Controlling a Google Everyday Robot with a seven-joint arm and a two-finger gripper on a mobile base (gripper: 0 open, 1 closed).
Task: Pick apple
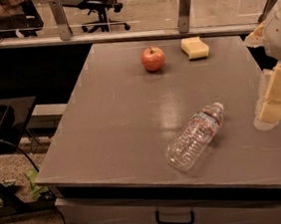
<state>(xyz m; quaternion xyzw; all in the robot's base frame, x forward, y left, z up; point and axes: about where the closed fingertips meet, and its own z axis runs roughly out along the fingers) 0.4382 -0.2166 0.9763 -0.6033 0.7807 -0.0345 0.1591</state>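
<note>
The apple (pixel 153 58) is small, round and red-orange with a short dark stem. It sits upright on the grey table (pixel 116 116) toward the far side, near the middle. My gripper (pixel 273 110) hangs at the right edge of the view, over the table's right side, with pale blocky fingers pointing down. It is well to the right of the apple and nearer to me, with nothing seen in it.
A pale yellow sponge (pixel 195 47) lies to the right of the apple at the far edge. A clear plastic bottle (pixel 195 136) lies on its side at front right, close to the gripper. A glass railing stands behind the table. A dark stand (pixel 1 123) is at left.
</note>
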